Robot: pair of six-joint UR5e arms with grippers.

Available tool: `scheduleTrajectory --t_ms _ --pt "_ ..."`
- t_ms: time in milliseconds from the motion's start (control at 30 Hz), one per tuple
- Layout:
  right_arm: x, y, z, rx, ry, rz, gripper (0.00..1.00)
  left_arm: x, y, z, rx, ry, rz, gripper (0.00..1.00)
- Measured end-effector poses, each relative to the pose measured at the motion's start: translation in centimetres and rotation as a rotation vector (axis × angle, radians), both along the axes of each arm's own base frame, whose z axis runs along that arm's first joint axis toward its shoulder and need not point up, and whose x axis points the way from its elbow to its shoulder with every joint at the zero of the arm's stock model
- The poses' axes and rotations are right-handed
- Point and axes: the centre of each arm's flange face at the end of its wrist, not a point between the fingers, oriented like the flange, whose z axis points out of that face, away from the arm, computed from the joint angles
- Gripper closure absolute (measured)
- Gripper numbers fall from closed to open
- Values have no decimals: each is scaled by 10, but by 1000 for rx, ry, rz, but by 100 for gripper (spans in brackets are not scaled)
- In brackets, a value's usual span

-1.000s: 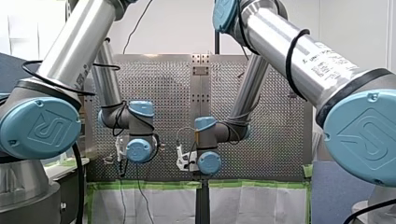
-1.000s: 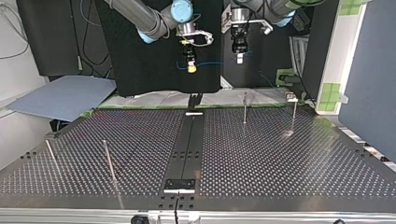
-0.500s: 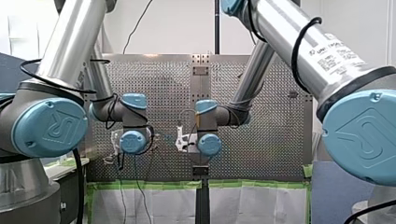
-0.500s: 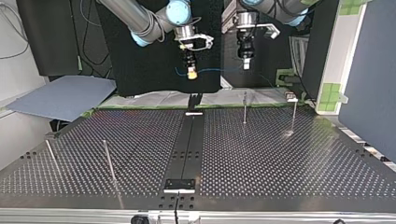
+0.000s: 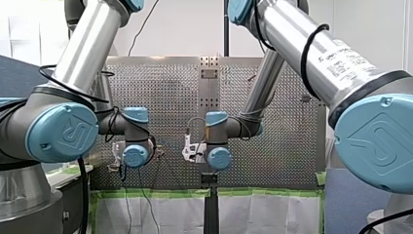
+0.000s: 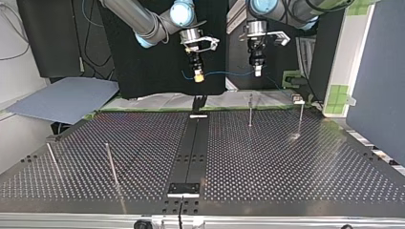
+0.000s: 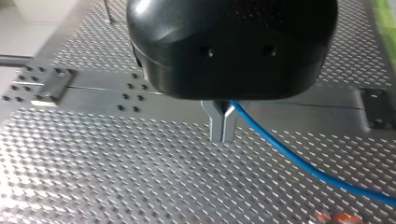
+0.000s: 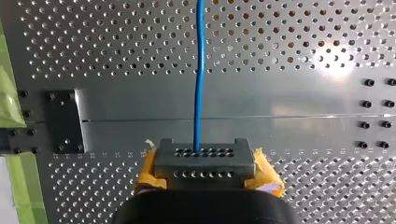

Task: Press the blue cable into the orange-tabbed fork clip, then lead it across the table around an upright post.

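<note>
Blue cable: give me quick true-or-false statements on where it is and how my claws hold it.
1. The blue cable runs between my left claw and my right claw. True.
2. It lies on the table. False: it hangs in the air above it.
3. My left claw is open. False: its metal fingers are shut on the cable.
4. My right claw has yellow pads. True.
5. The cable loops around an upright post. False: it touches no post.

Top view: cable [image 6: 224, 73] spans from my right tool [image 6: 197, 77] at left to my left tool [image 6: 258, 71] at right, both above the surface's [image 6: 286, 162] far edge. Far posts [image 6: 250, 109] stand right of the centre rail [image 6: 193, 143], near posts [image 6: 111, 164] left of it.
</note>
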Motion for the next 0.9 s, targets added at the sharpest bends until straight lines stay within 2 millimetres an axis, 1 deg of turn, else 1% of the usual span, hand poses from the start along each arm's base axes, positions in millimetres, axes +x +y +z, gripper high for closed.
scheduleTrajectory --t_ms 133,233,333,433,600,767,900 --pt "2 -3 -11 4 -10 3 100 3 11 -15 26 36 2 100" --pt "5 -6 -22 11 -6 5 100 9 18 -23 36 46 16 100" --pt "7 -11 -26 14 -5 7 100 12 25 -32 41 58 31 100" --pt "8 -16 -26 14 -5 7 100 14 28 -40 45 70 39 100" --pt "11 -30 -22 15 -6 3 100 24 30 -52 48 82 45 100" --pt "11 -45 -16 25 6 7 100 25 31 -70 56 119 25 100" --pt "9 -54 -16 33 11 13 100 27 30 -76 55 132 9 100"
